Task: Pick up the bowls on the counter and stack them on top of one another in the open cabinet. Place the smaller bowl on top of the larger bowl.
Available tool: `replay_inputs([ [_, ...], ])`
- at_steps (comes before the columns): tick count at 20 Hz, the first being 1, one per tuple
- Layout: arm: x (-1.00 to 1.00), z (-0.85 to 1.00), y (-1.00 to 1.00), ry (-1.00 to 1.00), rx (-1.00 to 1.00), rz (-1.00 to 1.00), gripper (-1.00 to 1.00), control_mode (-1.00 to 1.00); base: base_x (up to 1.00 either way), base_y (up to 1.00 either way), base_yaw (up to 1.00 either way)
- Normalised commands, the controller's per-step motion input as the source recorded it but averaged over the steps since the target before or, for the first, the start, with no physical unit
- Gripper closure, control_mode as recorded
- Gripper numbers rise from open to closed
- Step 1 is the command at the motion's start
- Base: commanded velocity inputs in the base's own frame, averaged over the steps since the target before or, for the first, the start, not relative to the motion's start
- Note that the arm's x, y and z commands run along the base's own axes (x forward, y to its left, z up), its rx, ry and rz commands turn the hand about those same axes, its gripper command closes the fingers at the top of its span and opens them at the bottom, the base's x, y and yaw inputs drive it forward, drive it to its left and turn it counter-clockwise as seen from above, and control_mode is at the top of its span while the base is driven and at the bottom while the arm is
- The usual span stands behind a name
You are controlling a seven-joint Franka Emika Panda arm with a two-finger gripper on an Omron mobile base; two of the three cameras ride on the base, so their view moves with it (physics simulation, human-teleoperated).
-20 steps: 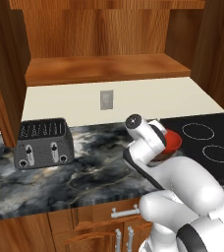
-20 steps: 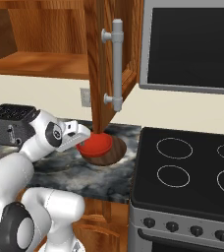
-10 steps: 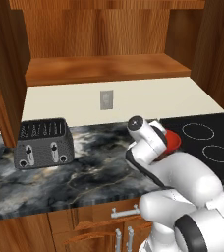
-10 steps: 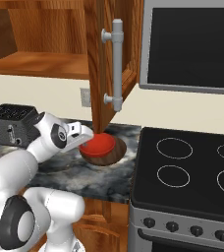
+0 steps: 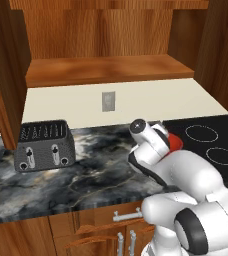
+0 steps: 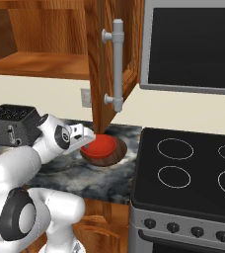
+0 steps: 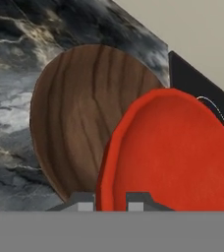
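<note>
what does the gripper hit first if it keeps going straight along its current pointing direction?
Most likely the red bowl's rim: the gripper has one fingertip on each side of that rim. The brown bowl lies behind; depth is unclear.

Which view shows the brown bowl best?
The hand view: the larger bowl fills the frame, wood grain clear, with the smaller bowl overlapping its right side at the gripper. The right base view shows its brown rim under the red bowl on the counter. In the left base view the arm covers it.

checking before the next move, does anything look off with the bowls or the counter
Nothing spilled or damaged. The red bowl sits over the brown bowl on the counter instead of in the cabinet, with the gripper straddling its rim.
</note>
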Motion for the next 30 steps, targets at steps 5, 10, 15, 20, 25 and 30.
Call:
replay_inputs([
  [5, 0.05, -0.16, 0.00, 0.04, 0.00, 0.01, 1.00, -1.00, 0.00, 0.00, 0.00],
  [10, 0.14, -0.10, -0.01, 0.03, 0.00, 0.01, 1.00, -1.00, 0.00, 0.00, 0.00],
  [15, 0.21, -0.08, -0.03, 0.01, 0.00, 0.00, 1.00, -1.00, 0.00, 0.00, 0.00],
  [20, 0.20, -0.10, -0.03, 0.01, 0.00, 0.00, 1.00, -1.00, 0.00, 0.00, 0.00],
  [25, 0.17, -0.17, -0.03, 0.01, 0.00, 0.00, 1.00, -1.00, 0.00, 0.00, 0.00],
  [30, 0.16, -0.18, -0.04, 0.02, 0.00, 0.00, 1.00, -1.00, 0.00, 0.00, 0.00],
])
